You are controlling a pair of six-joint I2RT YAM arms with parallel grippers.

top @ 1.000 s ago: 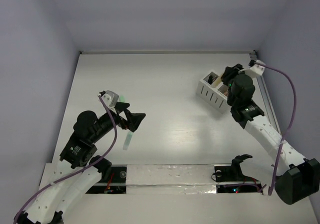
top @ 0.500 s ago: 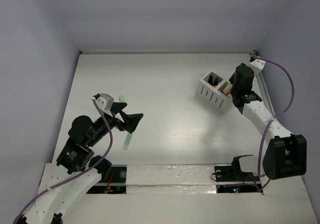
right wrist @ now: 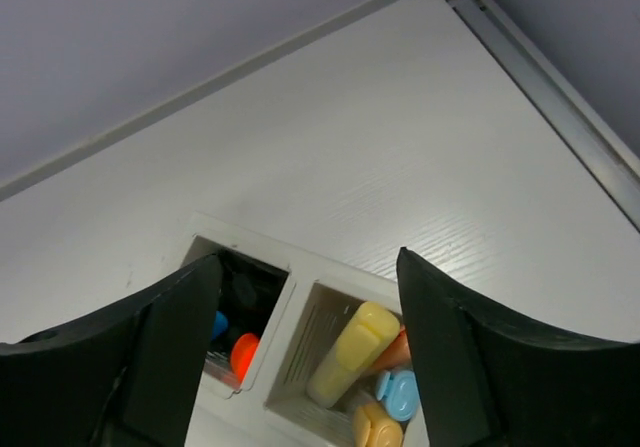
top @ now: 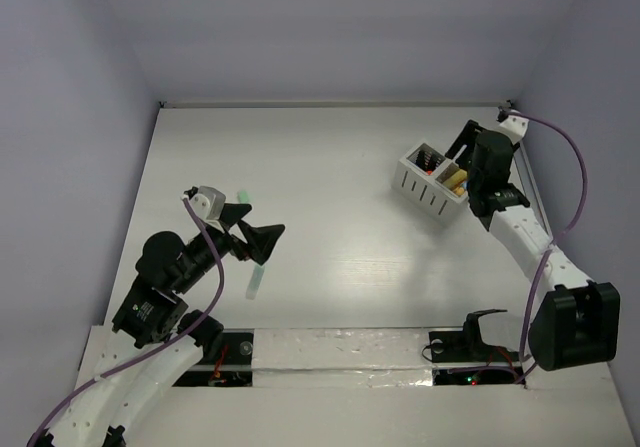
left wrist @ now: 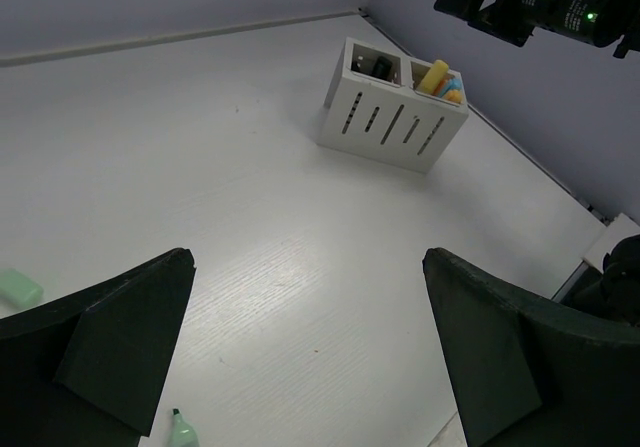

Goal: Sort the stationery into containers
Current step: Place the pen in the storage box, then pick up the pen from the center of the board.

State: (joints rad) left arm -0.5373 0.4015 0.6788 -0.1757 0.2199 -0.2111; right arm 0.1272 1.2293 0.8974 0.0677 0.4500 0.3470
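Note:
The white slotted container (top: pixel 428 189) stands at the back right, also in the left wrist view (left wrist: pixel 385 117). My right gripper (right wrist: pixel 308 257) hangs open right above the container (right wrist: pixel 300 267), holding nothing. In its right compartment a yellow highlighter (right wrist: pixel 355 352) leans beside an orange one (right wrist: pixel 398 352), a light blue cap (right wrist: pixel 400 392) and a second yellow piece (right wrist: pixel 375 427). The left compartment holds an orange cap (right wrist: pixel 243 352) and dark pieces. A mint highlighter (top: pixel 257 280) lies on the table below my open, empty left gripper (top: pixel 268 219). Its tip (left wrist: pixel 180 429) shows by the left finger.
A small mint piece (left wrist: pixel 18 287) lies on the table just behind my left gripper (left wrist: pixel 308 255). A metal rail (right wrist: pixel 560 97) runs along the table's right edge, close behind the container. Walls close the back and both sides.
My right gripper has opened above the container, and a yellow highlighter now shows in its right compartment. The right arm moved lower over the container. The left arm barely moved.

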